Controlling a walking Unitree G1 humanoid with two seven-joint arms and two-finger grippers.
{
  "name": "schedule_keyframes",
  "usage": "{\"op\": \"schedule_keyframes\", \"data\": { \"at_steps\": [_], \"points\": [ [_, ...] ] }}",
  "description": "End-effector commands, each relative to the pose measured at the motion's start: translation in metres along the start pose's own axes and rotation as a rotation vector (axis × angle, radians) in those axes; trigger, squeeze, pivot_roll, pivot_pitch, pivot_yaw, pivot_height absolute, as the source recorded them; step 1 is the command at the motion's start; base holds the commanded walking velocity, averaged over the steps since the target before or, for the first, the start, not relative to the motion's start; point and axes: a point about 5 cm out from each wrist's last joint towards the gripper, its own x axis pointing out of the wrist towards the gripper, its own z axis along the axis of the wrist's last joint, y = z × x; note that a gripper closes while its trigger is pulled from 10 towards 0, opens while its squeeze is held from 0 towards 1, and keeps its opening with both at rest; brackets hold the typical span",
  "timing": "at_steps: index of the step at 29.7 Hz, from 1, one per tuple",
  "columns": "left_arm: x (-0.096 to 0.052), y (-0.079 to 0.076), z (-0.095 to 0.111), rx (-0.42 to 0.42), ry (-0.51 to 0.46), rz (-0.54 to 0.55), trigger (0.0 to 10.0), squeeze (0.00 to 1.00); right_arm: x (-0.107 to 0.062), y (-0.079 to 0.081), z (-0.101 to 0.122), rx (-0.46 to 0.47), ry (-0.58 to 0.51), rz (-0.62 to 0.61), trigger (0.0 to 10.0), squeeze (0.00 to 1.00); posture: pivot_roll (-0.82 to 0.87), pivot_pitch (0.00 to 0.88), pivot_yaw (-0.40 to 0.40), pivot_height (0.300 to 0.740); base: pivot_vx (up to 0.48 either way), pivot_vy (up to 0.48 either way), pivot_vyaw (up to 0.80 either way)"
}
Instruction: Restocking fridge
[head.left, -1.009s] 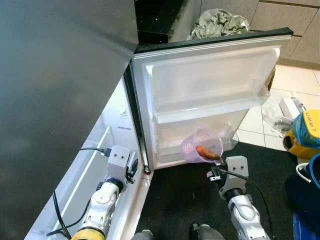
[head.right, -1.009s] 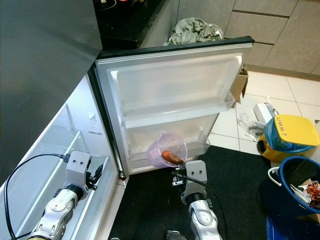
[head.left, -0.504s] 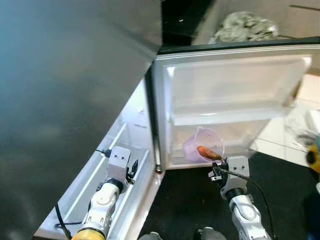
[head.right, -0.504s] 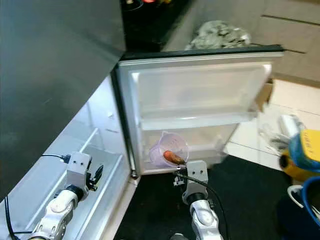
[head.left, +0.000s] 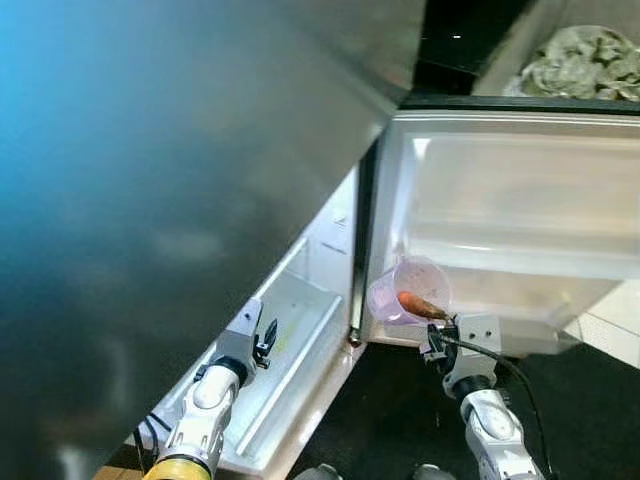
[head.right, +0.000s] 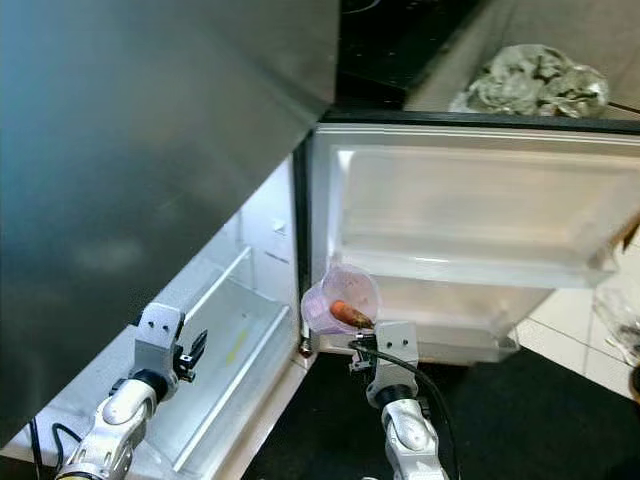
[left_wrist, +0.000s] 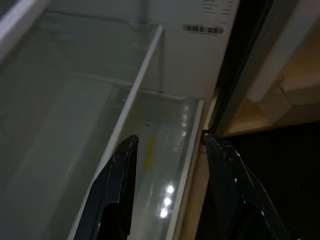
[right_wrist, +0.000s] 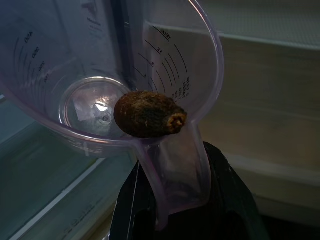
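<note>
My right gripper (head.left: 433, 332) is shut on the handle of a clear purple measuring cup (head.left: 405, 289), held tilted in front of the open fridge door (head.left: 520, 200). An orange-brown root vegetable (right_wrist: 149, 114) lies across the cup's rim beside the handle; my right gripper (right_wrist: 172, 167) pinches the handle just below it. My left gripper (head.left: 263, 341) is open, with nothing between its fingers, and hovers over the clear drawer (head.left: 292, 340) at the bottom of the fridge interior. Along my left gripper (left_wrist: 167, 141) I see the drawer's glass edge and white rim.
The grey upper fridge door (head.left: 150, 200) looms large at the left. The door's inner shelves (head.right: 470, 270) are bare. A crumpled grey-green bag (head.left: 585, 65) lies beside the counter, behind the door. A black mat (head.left: 400, 420) covers the floor below, with pale tiles (head.right: 600, 345) to the right.
The camera has swung left and closer, so the fridge interior and its drawer show more. Both arms have moved with the camera; the cup stays in my right gripper.
</note>
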Motion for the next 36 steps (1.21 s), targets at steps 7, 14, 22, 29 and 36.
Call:
{"op": "schedule_keyframes", "data": {
  "at_steps": [7,14,22,29,36],
  "points": [
    [-0.0030,0.0008,-0.0076,0.005,0.033,-0.003,10.0,0.00,-0.0018,-0.0014,-0.0059,0.011,0.029,-0.017,10.0,0.00,-0.06,0.136,0.012,0.740,0.000,0.000,0.80],
    [-0.0027,0.0011,-0.0076,0.006,0.035,-0.001,10.0,0.00,-0.0012,-0.0026,-0.0059,0.019,0.032,-0.022,10.0,0.00,-0.06,0.136,0.012,0.740,0.000,0.000,0.57],
    [-0.0027,0.0005,-0.0082,0.005,0.039,-0.009,10.0,0.00,-0.0008,-0.0025,-0.0052,0.025,0.028,-0.023,10.0,0.00,-0.06,0.135,0.012,0.740,0.000,0.000,0.00],
    [-0.0026,-0.0007,-0.0092,0.010,0.041,-0.017,10.0,0.00,-0.0007,-0.0025,-0.0052,0.024,0.026,-0.017,10.0,0.00,-0.06,0.133,0.012,0.740,0.192,-0.295,0.00],
    [-0.0029,0.0004,-0.0102,0.010,0.044,-0.010,10.0,0.00,-0.0010,-0.0020,-0.0055,0.024,0.027,-0.012,10.0,0.00,-0.06,0.132,0.012,0.740,0.267,-0.395,0.00]
  ]
}}
